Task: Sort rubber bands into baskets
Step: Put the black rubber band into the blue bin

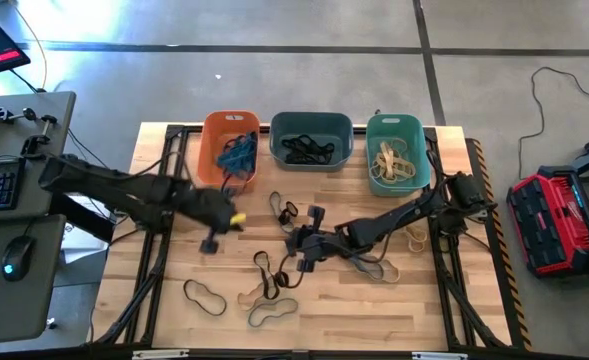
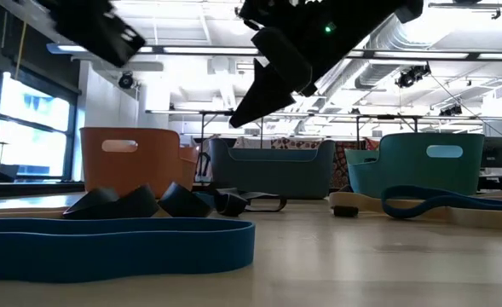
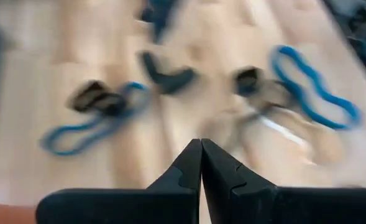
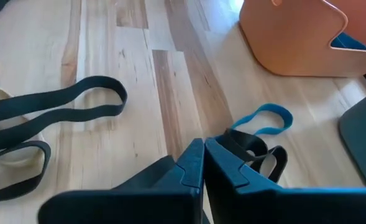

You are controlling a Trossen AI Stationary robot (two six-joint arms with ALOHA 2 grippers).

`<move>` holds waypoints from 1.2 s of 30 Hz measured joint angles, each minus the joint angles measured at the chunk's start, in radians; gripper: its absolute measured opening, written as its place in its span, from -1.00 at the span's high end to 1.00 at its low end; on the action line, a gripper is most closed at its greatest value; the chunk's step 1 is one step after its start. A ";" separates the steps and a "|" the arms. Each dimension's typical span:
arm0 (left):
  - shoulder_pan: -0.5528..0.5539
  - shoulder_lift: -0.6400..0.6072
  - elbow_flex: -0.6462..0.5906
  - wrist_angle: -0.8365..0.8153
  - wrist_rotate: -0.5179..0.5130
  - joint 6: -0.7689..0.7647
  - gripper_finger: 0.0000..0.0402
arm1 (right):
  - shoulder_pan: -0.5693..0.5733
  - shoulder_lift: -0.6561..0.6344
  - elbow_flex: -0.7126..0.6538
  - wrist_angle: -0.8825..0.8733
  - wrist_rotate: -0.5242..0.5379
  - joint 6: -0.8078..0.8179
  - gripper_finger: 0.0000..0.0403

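Observation:
Three baskets stand along the far edge: orange (image 1: 229,145) with blue bands, slate blue-grey (image 1: 311,140) with dark bands, teal (image 1: 396,152) with tan bands. Loose rubber bands lie on the table: a dark loop (image 1: 204,296), a tan one (image 1: 272,312), dark ones (image 1: 264,272), and a mixed pile (image 1: 374,266). My left gripper (image 1: 211,243) is shut and empty, above the table in front of the orange basket; it also shows in its wrist view (image 3: 201,146). My right gripper (image 1: 304,258) is shut and empty above the table's middle, near a blue band (image 4: 261,119) and a dark band (image 4: 260,157).
Black arm-frame rails (image 1: 154,250) run down both sides of the wooden table (image 1: 374,320). A long blue band (image 2: 114,247) lies near the front edge. A desk with keyboard and mouse (image 1: 14,255) stands to the left, and a red case (image 1: 559,220) on the floor to the right.

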 joint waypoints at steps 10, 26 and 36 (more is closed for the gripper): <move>-0.392 0.016 -0.047 -0.033 -0.073 -0.298 1.00 | 0.018 0.000 0.000 -0.010 -0.001 0.012 1.00; -0.724 0.273 -0.043 -0.031 -0.155 -0.644 0.56 | 0.018 0.000 0.000 -0.037 0.028 0.026 1.00; -0.763 0.369 -0.043 -0.036 -0.184 -0.643 0.34 | 0.018 0.000 0.000 -0.037 0.028 0.028 1.00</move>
